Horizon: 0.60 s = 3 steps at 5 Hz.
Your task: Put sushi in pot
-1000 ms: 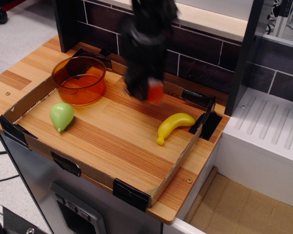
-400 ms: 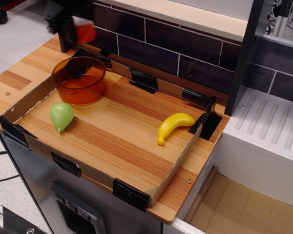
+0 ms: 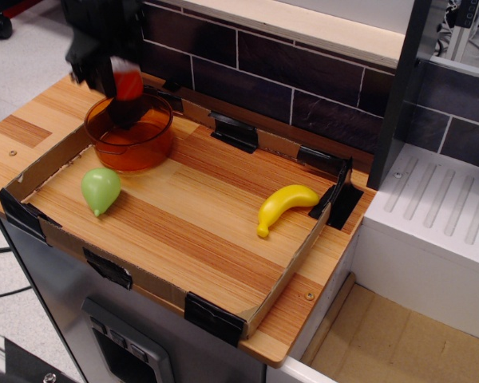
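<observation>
Orange-red sushi (image 3: 128, 82) sits clamped in the black tool (image 3: 118, 86), hanging over the amber pot (image 3: 129, 132) on the wooden tabletop (image 3: 191, 215).

Item count, tray area: five kinds, one of each.

We count one sushi (image 3: 128, 82) at the upper left of the frame, one pot (image 3: 130, 132) just below it, one green pear-shaped toy (image 3: 100, 189) at the left, and one banana (image 3: 284, 204) right of centre. We count one gripper (image 3: 118, 76), also upper left. We record one cardboard tray (image 3: 144, 283) carrying six black tape patches that we can see.
</observation>
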Each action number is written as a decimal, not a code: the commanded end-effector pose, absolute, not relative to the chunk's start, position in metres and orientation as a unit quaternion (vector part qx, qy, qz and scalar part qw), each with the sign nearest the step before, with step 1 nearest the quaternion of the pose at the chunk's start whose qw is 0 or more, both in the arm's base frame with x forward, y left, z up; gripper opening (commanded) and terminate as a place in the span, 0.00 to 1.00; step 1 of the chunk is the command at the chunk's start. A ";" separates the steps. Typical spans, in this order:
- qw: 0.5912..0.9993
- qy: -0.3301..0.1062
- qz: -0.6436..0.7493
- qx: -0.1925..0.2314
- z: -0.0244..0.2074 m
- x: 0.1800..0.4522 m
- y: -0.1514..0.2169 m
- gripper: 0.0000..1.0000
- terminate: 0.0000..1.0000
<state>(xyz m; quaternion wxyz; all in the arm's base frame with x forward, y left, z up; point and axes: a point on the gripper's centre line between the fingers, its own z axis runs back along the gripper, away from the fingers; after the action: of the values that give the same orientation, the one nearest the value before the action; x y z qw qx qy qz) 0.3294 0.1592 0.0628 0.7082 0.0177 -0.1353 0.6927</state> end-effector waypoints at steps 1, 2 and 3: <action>0.714 -0.166 0.680 0.009 0.074 0.330 0.156 0.00 0.00; 0.718 -0.165 0.677 0.013 0.077 0.324 0.152 1.00 0.00; 0.706 -0.170 0.687 0.008 0.087 0.326 0.153 1.00 0.00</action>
<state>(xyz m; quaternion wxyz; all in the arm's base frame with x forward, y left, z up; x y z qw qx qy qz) 0.3123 0.1425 0.0558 0.7092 0.0239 -0.1291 0.6926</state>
